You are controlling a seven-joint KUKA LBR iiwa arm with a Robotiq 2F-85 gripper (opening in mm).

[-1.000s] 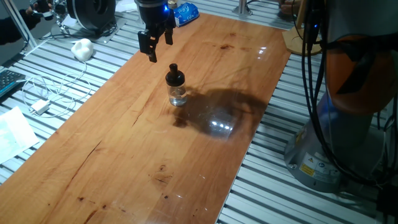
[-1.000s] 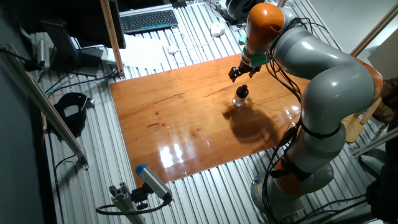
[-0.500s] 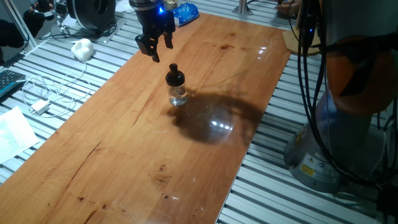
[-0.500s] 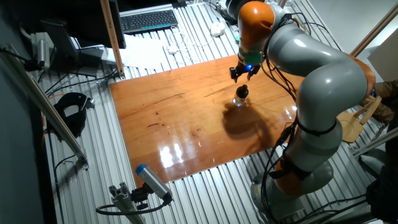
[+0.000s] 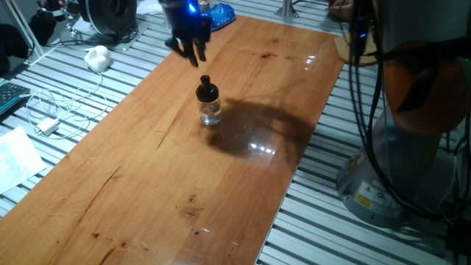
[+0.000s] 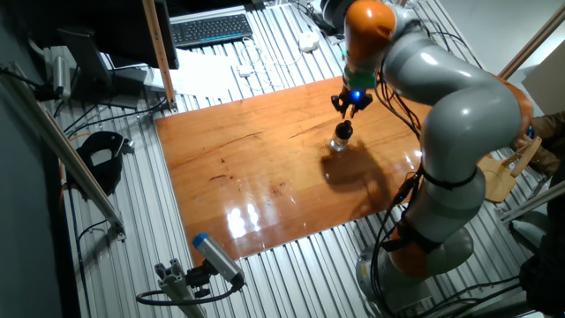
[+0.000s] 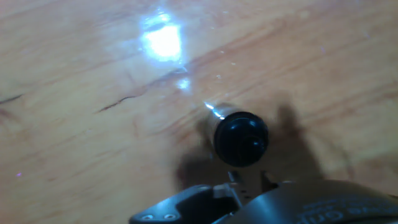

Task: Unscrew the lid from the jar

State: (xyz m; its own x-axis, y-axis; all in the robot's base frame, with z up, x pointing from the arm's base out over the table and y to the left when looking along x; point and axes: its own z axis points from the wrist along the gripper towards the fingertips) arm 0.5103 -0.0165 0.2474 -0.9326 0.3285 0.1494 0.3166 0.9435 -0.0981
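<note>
While the arm bends over the wooden table (image 5: 243,154), the gripper (image 5: 193,51) hangs in the air above the jar (image 5: 210,112) and touches nothing. In one fixed view its dark fingers (image 5: 197,50) point down and appear blurred, so it is not possible to tell how far apart they stand; nothing is seen between them. A small blue light (image 5: 190,7) shines on the body of the hand, just above the fingers.

The jar stands upright on the table, near the middle of its width and in the farther half as this view shows it. It is of clear glass, and the black lid (image 5: 207,90) sits on top of it, with a narrower knob at the highest point. The lid is on the jar, apart from the gripper. A dark shadow of the arm lies on the wood just beside the jar, on the side of the robot base.

From the other fixed view, the gripper (image 6: 353,100) is again above the lid (image 6: 342,132), with a clear gap between them, and the jar (image 6: 339,143) is seen only as a small pale shape under the lid.

The hand view looks straight down at the lid (image 7: 241,138), which appears as a round black disc a little right of the centre, and the picture is blurred. A grey part of the hand fills the bottom edge, and a bright reflection lies on the table (image 7: 74,74) higher up.
</note>
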